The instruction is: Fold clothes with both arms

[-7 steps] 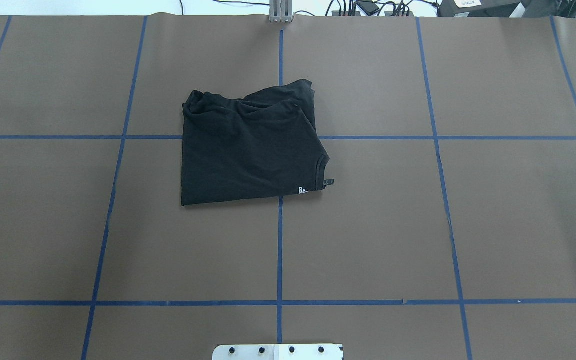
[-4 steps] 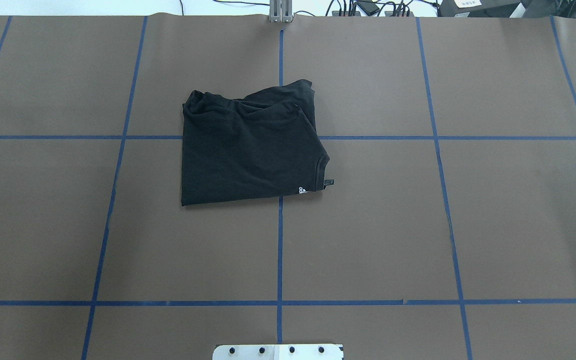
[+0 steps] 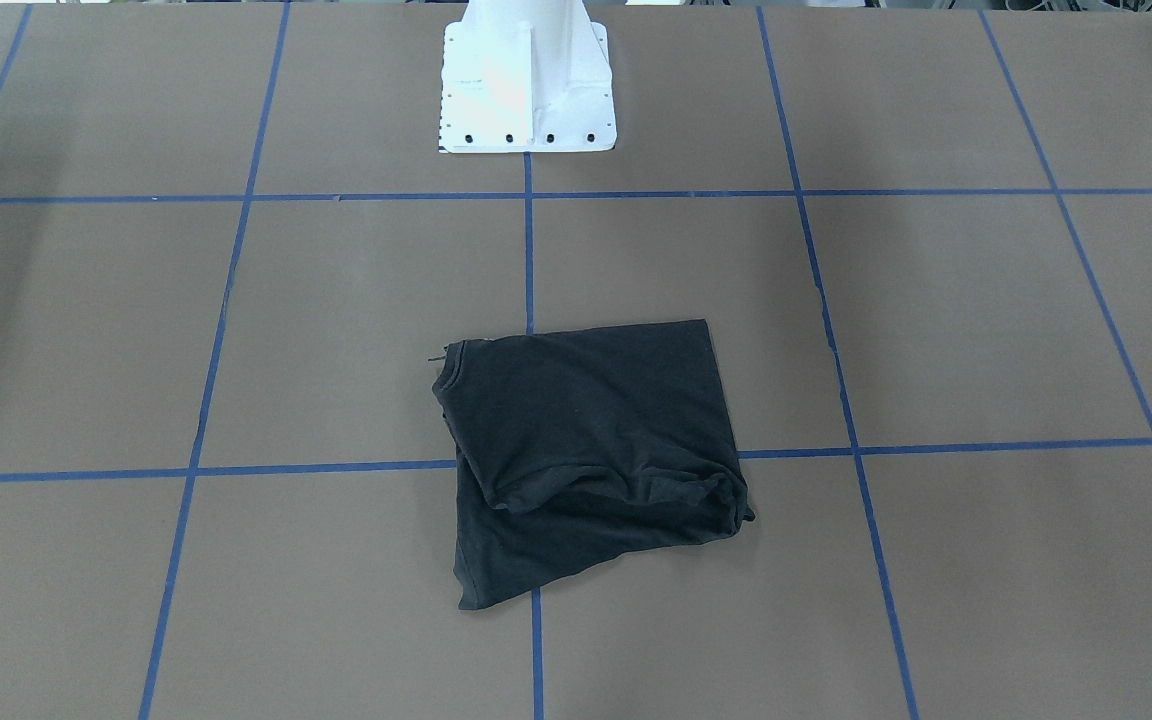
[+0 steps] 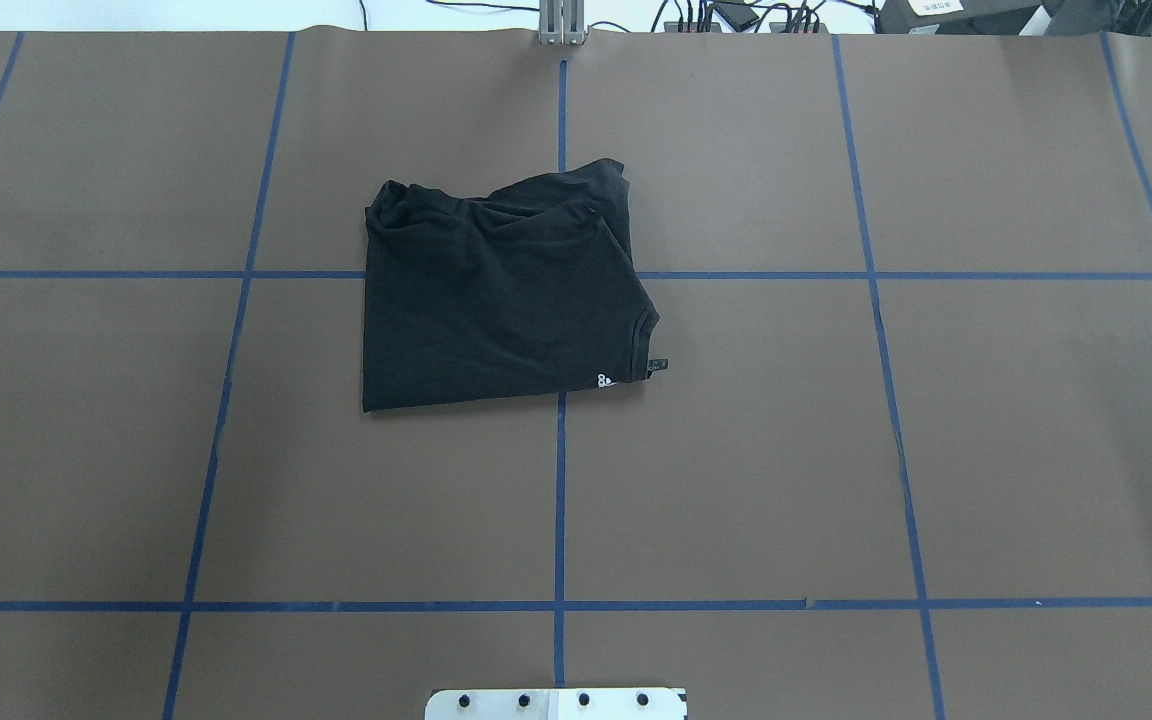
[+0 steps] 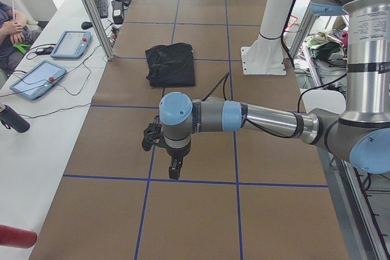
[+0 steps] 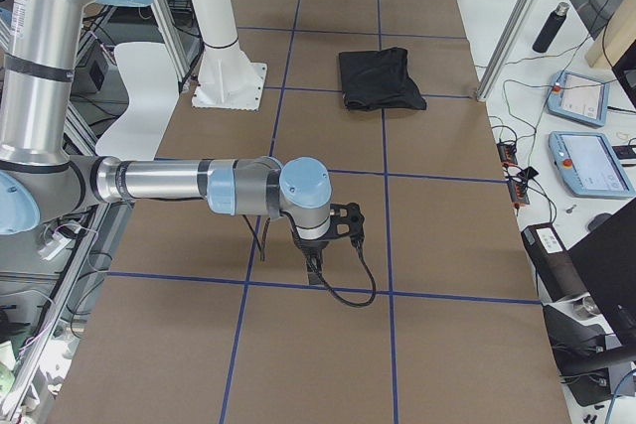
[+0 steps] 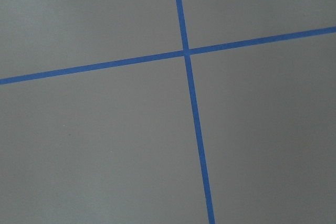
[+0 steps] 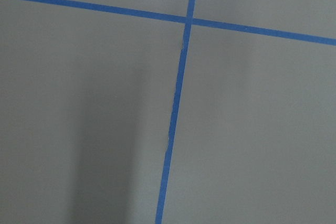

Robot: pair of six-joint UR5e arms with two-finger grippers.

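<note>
The clothes are one black T-shirt, folded into a rough rectangle with its plain side up, lying flat near the table's middle. A small white mark shows at its near right corner in the overhead view. My left gripper hangs over bare brown table far from the shirt, seen only in the exterior left view; I cannot tell whether it is open or shut. My right gripper hangs likewise toward the other end, seen only in the exterior right view, state unclear. Both wrist views show only brown table and blue tape.
The white pedestal base stands at the robot's side of the table. Blue tape lines divide the brown surface into squares. Tablets, cables and a person are along the bench beyond the far edge.
</note>
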